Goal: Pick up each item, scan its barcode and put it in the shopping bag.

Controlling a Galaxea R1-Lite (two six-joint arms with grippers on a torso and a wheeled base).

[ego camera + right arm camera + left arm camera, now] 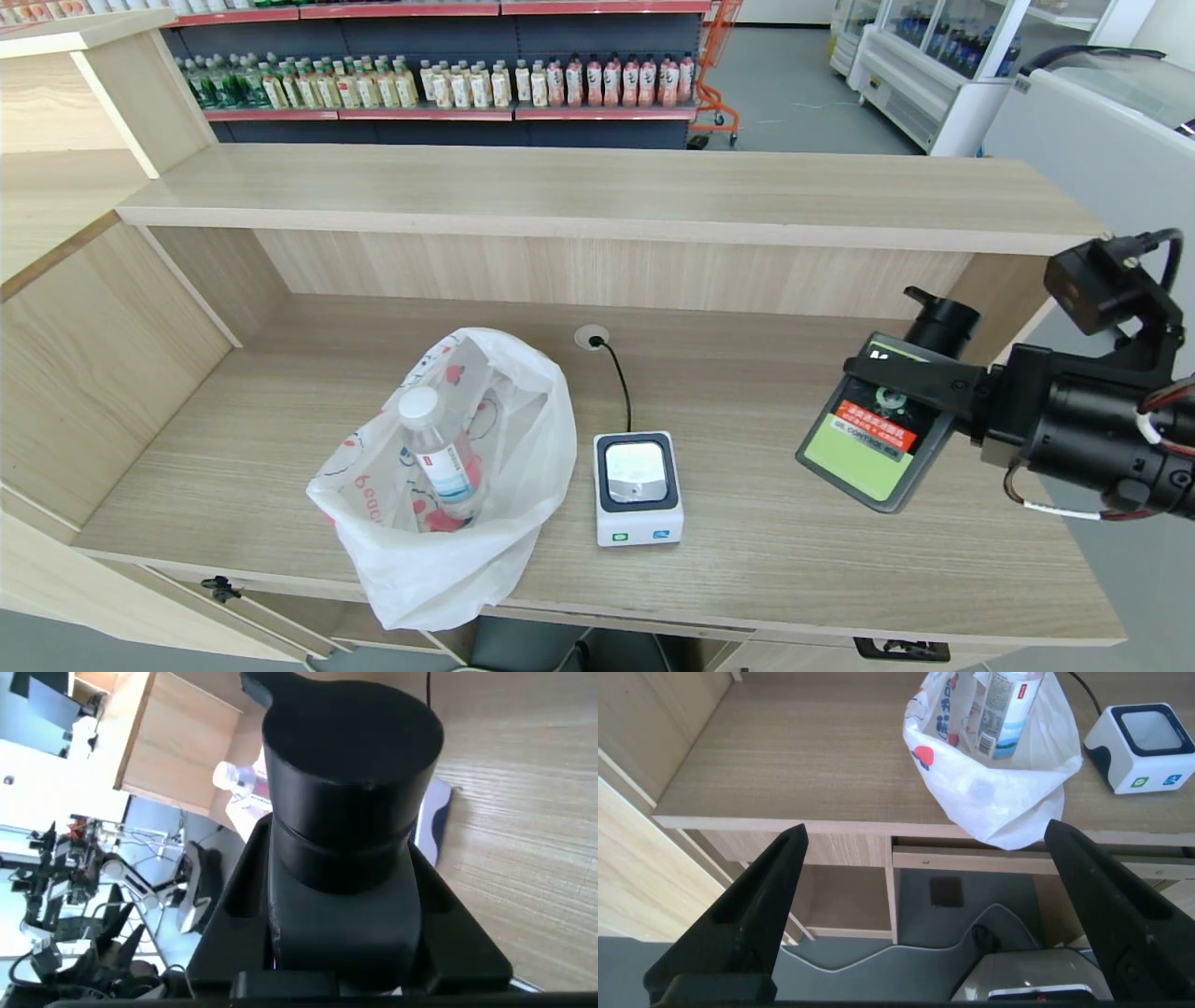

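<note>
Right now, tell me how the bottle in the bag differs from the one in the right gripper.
The bag bottle is clear with a white cap; the held bottle is dark with a green label and black cap. The bag bottle leans inside the bag; the held bottle hangs in the right gripper above the counter. Both are capped.
</note>
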